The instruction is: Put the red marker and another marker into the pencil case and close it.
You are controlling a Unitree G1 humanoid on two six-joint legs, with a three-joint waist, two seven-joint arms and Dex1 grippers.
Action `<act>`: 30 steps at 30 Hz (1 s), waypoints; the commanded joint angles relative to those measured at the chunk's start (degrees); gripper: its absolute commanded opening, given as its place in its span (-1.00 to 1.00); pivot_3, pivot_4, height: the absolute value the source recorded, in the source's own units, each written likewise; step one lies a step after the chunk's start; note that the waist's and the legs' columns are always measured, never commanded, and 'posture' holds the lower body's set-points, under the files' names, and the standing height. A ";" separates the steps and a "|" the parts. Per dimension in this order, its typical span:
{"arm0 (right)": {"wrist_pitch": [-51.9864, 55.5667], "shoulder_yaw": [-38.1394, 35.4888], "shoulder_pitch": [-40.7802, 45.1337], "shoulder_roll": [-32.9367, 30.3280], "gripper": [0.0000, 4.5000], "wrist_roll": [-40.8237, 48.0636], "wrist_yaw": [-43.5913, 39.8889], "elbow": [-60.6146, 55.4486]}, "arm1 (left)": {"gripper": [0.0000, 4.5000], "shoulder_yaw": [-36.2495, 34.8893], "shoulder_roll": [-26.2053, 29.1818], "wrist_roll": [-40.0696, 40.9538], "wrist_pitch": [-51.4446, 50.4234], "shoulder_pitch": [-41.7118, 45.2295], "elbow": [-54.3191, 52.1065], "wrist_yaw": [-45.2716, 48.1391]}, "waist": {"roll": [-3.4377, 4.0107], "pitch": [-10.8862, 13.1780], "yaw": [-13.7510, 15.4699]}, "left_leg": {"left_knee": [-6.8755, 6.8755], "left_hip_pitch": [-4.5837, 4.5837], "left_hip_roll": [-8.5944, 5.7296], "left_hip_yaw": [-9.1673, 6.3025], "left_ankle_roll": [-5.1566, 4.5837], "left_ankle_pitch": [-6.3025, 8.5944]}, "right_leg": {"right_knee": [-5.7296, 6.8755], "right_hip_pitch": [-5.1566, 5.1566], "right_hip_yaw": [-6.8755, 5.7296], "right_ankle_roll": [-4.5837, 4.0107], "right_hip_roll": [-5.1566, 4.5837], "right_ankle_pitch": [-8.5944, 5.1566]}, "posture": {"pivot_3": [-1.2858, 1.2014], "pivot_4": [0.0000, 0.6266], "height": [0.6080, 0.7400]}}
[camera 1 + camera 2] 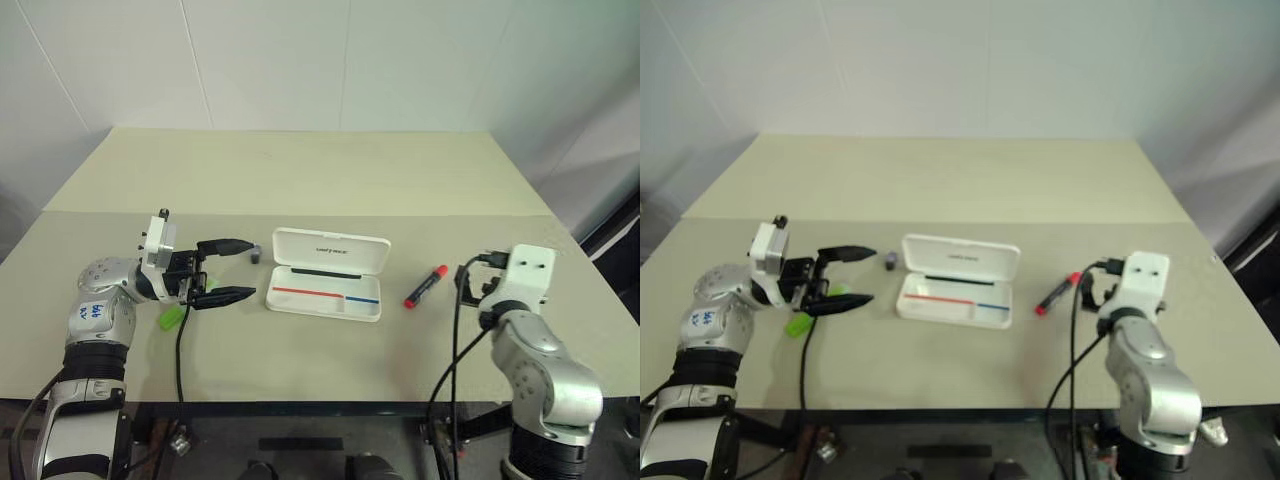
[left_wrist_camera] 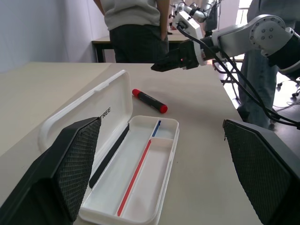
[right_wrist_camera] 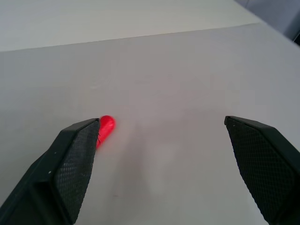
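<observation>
The white pencil case (image 1: 332,250) lies open at the table's middle, its lid folded back and a red and blue stripe in its tray. To its right lies the red marker (image 1: 425,286), red with a black section. The light-green marker (image 1: 172,318) lies left of the case, partly under my left wrist. My left gripper (image 1: 226,271) hovers open beside the case's left end, pointing at it, with nothing between its fingers. My right gripper (image 3: 161,120) stands open and empty just right of the red marker, whose red tip (image 3: 107,125) shows beside one finger.
A small dark grey piece (image 1: 257,255) lies by the case's back left corner. In the left wrist view, people (image 2: 136,28) stand beyond the table's right side. A seam (image 1: 300,213) crosses the table behind the case.
</observation>
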State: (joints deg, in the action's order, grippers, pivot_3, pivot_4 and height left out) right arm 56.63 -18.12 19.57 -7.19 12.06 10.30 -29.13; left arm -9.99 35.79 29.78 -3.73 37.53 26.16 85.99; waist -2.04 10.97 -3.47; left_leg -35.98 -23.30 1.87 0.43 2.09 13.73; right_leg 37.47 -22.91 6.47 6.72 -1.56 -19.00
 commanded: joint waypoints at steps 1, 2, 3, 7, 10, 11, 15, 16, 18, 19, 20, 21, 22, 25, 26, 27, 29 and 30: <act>0.88 0.08 2.69 2.96 1.00 -0.82 3.01 -1.45 | 0.99 -0.32 0.09 1.65 0.14 -0.01 -1.60 2.67 | 0.00 0.00 0.03 | 0.01 -0.01 0.01 -0.01 0.00 0.00 | -0.01 -0.01 -0.01 0.00 0.00 0.00 | 0.03 -0.52 1.00; 1.10 0.44 3.15 3.66 1.00 -0.93 3.31 -1.08 | 0.99 -0.36 0.14 1.70 0.09 -0.23 -1.80 2.63 | 0.00 0.00 0.04 | 0.02 -0.02 0.00 -0.03 0.00 0.00 | -0.01 -0.03 -0.01 0.00 -0.01 0.00 | 0.03 -0.52 1.00; 1.24 1.03 3.46 4.02 1.00 -1.21 3.43 -0.60 | 0.99 -0.40 0.19 1.70 0.03 -0.43 -1.99 2.48 | 0.00 0.00 0.04 | 0.03 -0.03 0.00 -0.05 0.00 0.00 | -0.01 -0.06 0.01 0.00 -0.03 0.00 | 0.03 -0.52 1.00; 1.60 2.57 4.18 3.99 1.00 -3.00 3.91 2.66 | 0.99 -0.49 0.14 1.76 -0.21 -0.98 -2.92 1.87 | 0.00 0.00 -0.01 | 0.06 -0.07 0.01 -0.05 0.00 0.00 | -0.03 -0.14 0.06 0.00 -0.09 0.00 | 0.03 -0.52 1.00; 0.48 3.97 4.30 3.35 1.00 -4.89 4.08 5.66 | 0.99 -0.58 0.08 1.77 -0.37 -1.31 -3.54 1.37 | 0.00 0.00 -0.03 | 0.06 -0.08 0.00 -0.03 0.00 0.00 | -0.03 -0.15 0.06 0.00 -0.09 0.00 | 0.03 -0.52 1.00; 0.13 4.03 4.44 3.44 1.00 -5.17 4.12 6.20 | 0.99 -0.61 0.07 1.79 -0.43 -1.38 -3.70 1.27 | 0.00 0.00 -0.04 | 0.07 -0.08 0.00 -0.02 0.00 0.00 | -0.01 -0.19 0.07 0.00 -0.09 0.00 | 0.03 -0.52 1.00; -1.22 4.86 5.68 4.44 1.00 -5.93 4.23 9.02 | 0.99 -0.94 0.11 2.08 -0.70 -2.05 -4.57 0.92 | 0.00 0.00 -0.20 | 0.08 -0.17 0.00 -0.03 0.00 0.00 | 0.07 -0.39 0.15 -0.01 -0.03 0.00 | 0.03 -0.52 1.00; -1.60 4.92 6.02 4.73 1.00 -6.07 4.28 9.60 | 0.99 -1.01 0.10 2.14 -0.77 -2.25 -4.86 0.77 | 0.00 0.00 -0.24 | 0.07 -0.21 0.00 -0.03 0.00 0.00 | 0.10 -0.45 0.16 0.00 -0.03 0.00 | 0.03 -0.52 1.00; -2.40 4.79 6.63 5.28 1.00 -6.32 4.39 10.80 | 0.99 -1.16 0.09 2.30 -1.02 -2.69 -5.57 0.46 | 0.00 0.00 -0.39 | 0.07 -0.26 0.00 -0.03 0.01 -0.01 | 0.15 -0.53 0.18 0.00 -0.02 0.00 | 0.03 -0.52 1.00; -2.70 4.69 6.86 5.50 1.00 -6.38 4.42 11.30 | 0.99 -1.24 0.09 2.37 -1.15 -2.94 -5.97 0.29 | 0.00 0.00 -0.56 | 0.07 -0.26 0.00 -0.03 0.01 -0.01 | 0.15 -0.53 0.18 0.00 -0.02 0.00 | 0.03 -0.52 1.00; -2.88 4.60 7.03 5.67 1.00 -6.42 4.42 11.73 | 0.99 -1.32 0.08 2.45 -1.27 -3.14 -6.30 0.10 | 0.00 0.00 -0.65 | 0.08 -0.26 0.00 -0.03 0.01 -0.01 | 0.15 -0.54 0.19 0.00 -0.02 0.00 | 0.03 -0.52 1.00; -3.02 4.33 7.19 6.02 1.00 -6.34 4.46 12.23 | 0.99 -1.42 0.07 2.54 -1.39 -3.39 -6.67 -0.11 | 0.00 0.00 -0.85 | 0.08 -0.27 0.00 -0.03 0.01 -0.01 | 0.15 -0.54 0.19 -0.01 -0.02 0.00 | 0.03 -0.52 1.00; -3.15 4.15 7.31 6.26 1.00 -6.28 4.45 12.68 | 0.99 -1.49 0.08 2.59 -1.47 -3.55 -6.92 -0.27 | 0.00 0.00 -1.02 | 0.07 -0.27 0.00 -0.04 0.01 -0.01 | 0.15 -0.54 0.19 0.00 -0.03 0.00 | 0.03 -0.52 1.00; -3.74 3.88 7.65 6.80 1.00 -6.52 4.56 14.31 | 0.99 -1.66 0.14 2.66 -1.74 -4.15 -7.83 -0.87 | 0.00 0.00 -1.38 | 0.08 -0.29 0.02 -0.08 0.01 -0.01 | 0.14 -0.54 0.20 0.00 -0.07 0.00 | 0.03 -0.52 1.00; -3.88 3.94 7.76 6.86 1.00 -6.69 4.60 14.88 | 0.99 -1.67 0.19 2.67 -1.80 -4.33 -8.10 -1.06 | 0.00 0.00 -1.46 | 0.08 -0.29 0.02 -0.09 0.01 -0.01 | 0.14 -0.55 0.21 0.00 -0.07 0.00 | 0.03 -0.52 1.00; -3.95 4.07 7.81 6.84 1.00 -6.92 4.64 15.36 | 0.99 -1.67 0.25 2.70 -1.88 -4.54 -8.44 -1.28 | 0.00 0.00 -1.50 | 0.08 -0.28 0.02 -0.10 0.01 -0.01 | 0.15 -0.54 0.22 0.00 -0.07 0.00 | 0.03 -0.52 1.00; -4.46 3.97 8.22 7.07 1.00 -7.26 5.08 16.68 | 0.99 -1.73 0.31 2.86 -2.00 -4.89 -9.03 -1.74 | 0.00 0.00 -1.48 | 0.07 -0.27 0.02 -0.12 0.01 -0.01 | 0.16 -0.54 0.22 0.00 -0.04 0.00 | 0.03 -0.52 1.00; -4.75 4.03 8.41 7.13 1.00 -7.33 5.14 17.25 | 0.99 -1.76 0.34 2.93 -2.05 -5.05 -9.26 -1.89 | 0.00 0.00 -1.47 | 0.06 -0.26 0.03 -0.13 0.01 -0.01 | 0.18 -0.54 0.21 0.00 -0.04 0.00 | 0.03 -0.52 1.00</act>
State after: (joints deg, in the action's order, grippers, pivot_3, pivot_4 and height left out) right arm 52.59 -13.87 27.63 -0.35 5.54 14.49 -12.62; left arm -10.45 35.73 31.19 -5.62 32.79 19.28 84.52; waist -2.04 10.97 -4.93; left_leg -35.92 -23.56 1.90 0.29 2.10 13.72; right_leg 37.66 -23.46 6.69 6.72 -1.60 -19.01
